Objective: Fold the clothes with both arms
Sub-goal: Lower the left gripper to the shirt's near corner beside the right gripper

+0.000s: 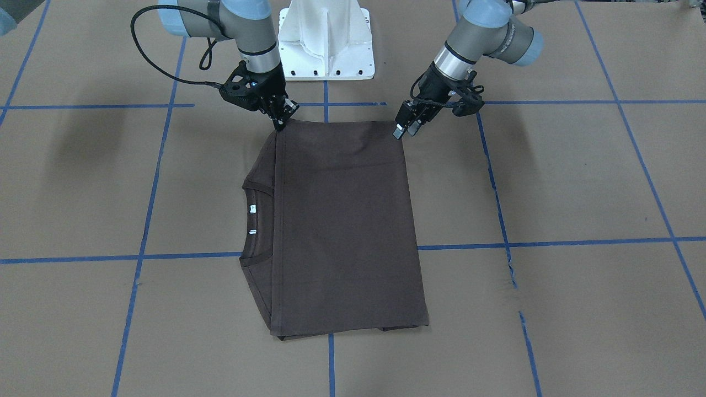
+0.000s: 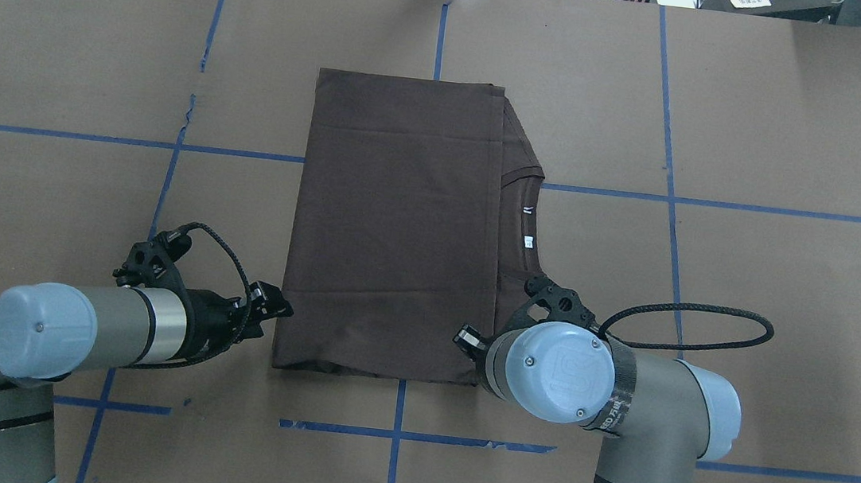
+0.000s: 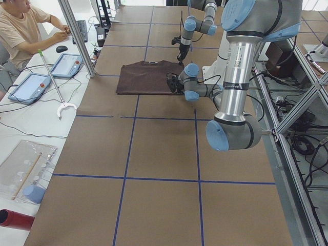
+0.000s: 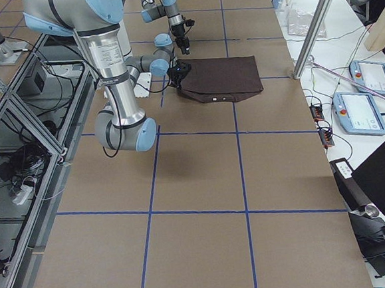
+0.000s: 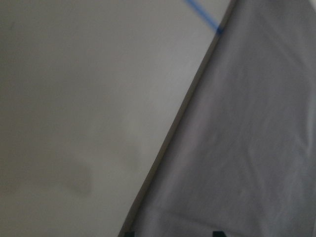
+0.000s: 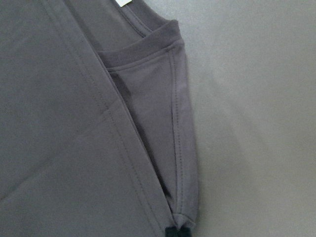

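The T-shirt (image 1: 342, 220) is thin, soft, matt dark brown cloth with a ribbed collar (image 1: 258, 191) and stitched hems. It lies on a surface (image 1: 551, 182) of matt brown paper lined with smooth blue tape (image 1: 584, 242). The left arm (image 1: 480, 41) and right arm (image 1: 251, 33) have satin silver-grey metal tubes and smooth light blue caps, while the left claw (image 1: 406, 128) and right claw (image 1: 281, 122) look like matt black plastic.

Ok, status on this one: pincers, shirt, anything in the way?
Left pincer open beside a robot-side corner of the shirt. Right pincer shut on the other robot-side corner. Shirt folded flat, collar towards robot's right. Nothing in the way.
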Robot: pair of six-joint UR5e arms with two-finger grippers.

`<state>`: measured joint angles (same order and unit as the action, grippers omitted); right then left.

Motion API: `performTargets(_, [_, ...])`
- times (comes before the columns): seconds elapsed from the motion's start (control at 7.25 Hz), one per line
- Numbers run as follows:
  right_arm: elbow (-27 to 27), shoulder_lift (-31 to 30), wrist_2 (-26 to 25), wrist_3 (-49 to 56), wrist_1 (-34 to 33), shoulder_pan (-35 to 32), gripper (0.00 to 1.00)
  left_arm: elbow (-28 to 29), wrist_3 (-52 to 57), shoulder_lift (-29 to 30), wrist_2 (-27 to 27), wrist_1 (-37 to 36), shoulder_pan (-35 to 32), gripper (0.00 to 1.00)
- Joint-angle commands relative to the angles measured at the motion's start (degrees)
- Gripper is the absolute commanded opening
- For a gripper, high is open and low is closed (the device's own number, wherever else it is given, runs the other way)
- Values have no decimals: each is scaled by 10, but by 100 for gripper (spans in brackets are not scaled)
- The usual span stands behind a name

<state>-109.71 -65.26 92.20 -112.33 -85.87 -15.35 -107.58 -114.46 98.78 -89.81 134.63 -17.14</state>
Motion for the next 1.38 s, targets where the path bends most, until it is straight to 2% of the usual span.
performTargets(0.0, [-1, 1, 0, 0, 0, 0, 0, 2, -10, 1, 17, -16, 26, 61])
performTargets(0.41, [-1, 1, 0, 0, 0, 0, 0, 11, -10, 3, 17, -17, 38, 55])
performTargets(0.55, [-1, 1, 0, 0, 0, 0, 0, 10, -10, 4, 17, -17, 38, 42])
performTargets(0.69, [-3, 0, 0, 0, 0, 0, 0, 11, -10, 5, 16, -17, 38, 14])
performTargets(0.83, [-6, 0, 0, 0, 0, -1, 0, 11, -10, 5, 16, -17, 40, 0])
performTargets(1.1, [-9, 0, 0, 0, 0, -1, 0, 4, -10, 9, 15, -17, 40, 0])
performTargets(1.24, [-22, -5, 0, -1, -1, -3, 0, -28, -10, 5, 13, -17, 38, 0])
